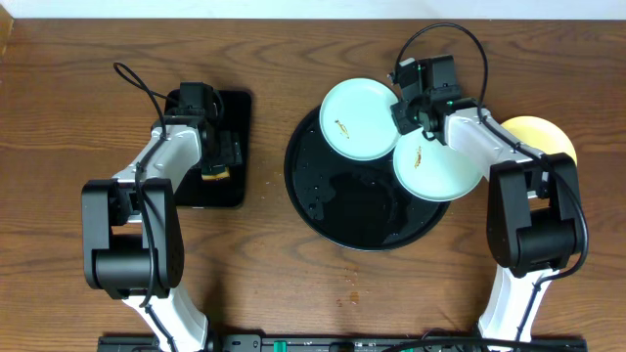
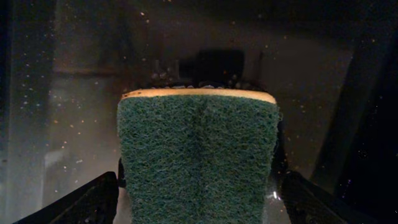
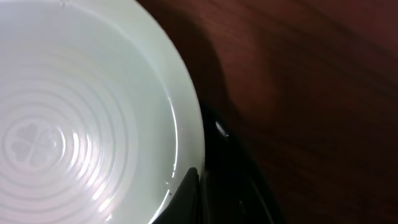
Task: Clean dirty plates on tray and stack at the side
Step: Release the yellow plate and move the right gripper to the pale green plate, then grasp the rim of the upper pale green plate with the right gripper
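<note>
Upper plate (image 1: 357, 119) overhangs the tray (image 1: 362, 210) rim at frame top, smeared; right plate (image 1: 435, 168) overhangs too (yellow plate (image 1: 548, 132) off-tray, far right). Right gripper (image 1: 409, 115) at upper plate's edge, closed. Weak pinch on the glossy rim could mean slip or tip. Left gripper (image 1: 217, 156) clenched on sponge (image 2: 198, 162).

Pale plate (image 3: 81, 106): occupies the left and upper left of the frame. Its surface carries concentric raised rings around a clover emblem (image 3: 34, 140) at centre left.

Glossy black tray (image 3: 233, 180): lower centre, beside the plate rim.

Dark wooden table (image 3: 311, 74): right and upper right.

Dark shape (image 3: 180, 202): overlaps the plate rim at the bottom edge; identity indeterminate.
</note>
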Available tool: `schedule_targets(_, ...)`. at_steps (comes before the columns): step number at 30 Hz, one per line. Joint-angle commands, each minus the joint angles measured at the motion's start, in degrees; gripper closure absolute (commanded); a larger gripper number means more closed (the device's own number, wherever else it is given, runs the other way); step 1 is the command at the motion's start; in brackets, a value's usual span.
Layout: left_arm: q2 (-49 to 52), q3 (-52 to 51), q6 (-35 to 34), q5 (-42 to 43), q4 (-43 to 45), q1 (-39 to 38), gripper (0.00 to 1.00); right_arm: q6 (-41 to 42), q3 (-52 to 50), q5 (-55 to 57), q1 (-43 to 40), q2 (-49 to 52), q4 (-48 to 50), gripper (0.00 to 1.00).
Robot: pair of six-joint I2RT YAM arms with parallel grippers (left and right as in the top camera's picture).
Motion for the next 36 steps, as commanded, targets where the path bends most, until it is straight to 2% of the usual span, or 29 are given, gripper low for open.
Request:
schedule_targets(1, -0.2, 0.0, 0.7, -0.5, -0.1, 0.1, 0.16, 3.4, 0.0, -0.1, 1.1, 0.5, -0.9, 0.99)
schedule_targets(6, -0.2, 0.0, 0.8, -0.5, -0.1, 0.1, 0.16, 12.2, 0.0, -0.6, 1.7, -2.5, -3.9, 0.99)
schedule_targets(11, -0.2, 0.0, 0.7, -0.5, -0.1, 0.1, 0.15, 20.7, 0.0, -5.8, 3.3, -7.4, -7.8, 0.99)
schedule_targets(14, -0.2, 0.0, 0.7, -0.5, -0.1, 0.1, 0.16, 27.3, 0.0, -7.2, 5.4, -9.4, -13.2, 0.99)
schedule_targets(17, -0.2, 0.0, 0.8, -0.5, -0.1, 0.1, 0.16, 30.0, 0.0, -7.2, 8.0, -9.7, -20.4, 0.99)
schedule_targets(19, -0.2, 0.0, 0.8, -0.5, -0.1, 0.1, 0.16, 29.8, -0.1, -5.8, 10.0, -9.6, -23.7, 0.98)
schedule_targets(21, -0.2, 0.0, 0.7, -0.5, -0.1, 0.1, 0.16, 27.2, 0.0, -0.9, 11.8, -9.6, -23.9, 0.91)
schedule_targets(22, -0.2, 0.0, 0.8, -0.5, -0.1, 0.1, 0.15, 25.5, 0.0, 1.0, 12.2, -9.6, -23.2, 0.82)
schedule_targets(24, -0.2, 0.0, 0.7, -0.5, -0.1, 0.1, 0.16, 21.0, 0.0, 3.7, 12.3, -9.6, -20.7, 0.53)
schedule_targets(26, -0.2, 0.0, 0.8, -0.5, -0.1, 0.1, 0.16, 16.3, 0.0, 4.2, 11.3, -9.6, -18.6, 0.36)
schedule_targets(27, -0.2, 0.0, 0.7, -0.5, -0.1, 0.1, 0.15, 14.3, 0.0, 4.2, 10.4, -9.6, -17.5, 0.33)
schedule_targets(32, -0.2, 0.0, 0.7, -0.5, -0.1, 0.1, 0.16, 6.9, 0.0, -2.1, 5.4, -8.9, -12.3, 0.35)
schedule_targets(36, -0.2, 0.0, 0.8, -0.5, -0.1, 0.1, 0.16, 2.4, 0.0, -7.6, 4.0, -6.7, -8.5, 0.47)
